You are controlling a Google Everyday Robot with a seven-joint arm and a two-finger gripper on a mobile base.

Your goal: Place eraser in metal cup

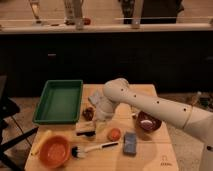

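The eraser (86, 128), a blue-grey block, lies on the wooden table (150, 155) to the right of the gripper. The metal cup (88, 114) is the shiny maroon vessel at the right. My white arm reaches in from the right and bends down at the table's middle. The gripper (98, 113) hangs low over the table, near the green tray and left of the orange ball. The wrist hides most of it.
A green tray (59, 101) sits at the left. An orange bowl (54, 151), a yellow object (40, 142) and a black-handled brush (95, 148) lie at the front left. An orange ball (114, 134) lies to the right.
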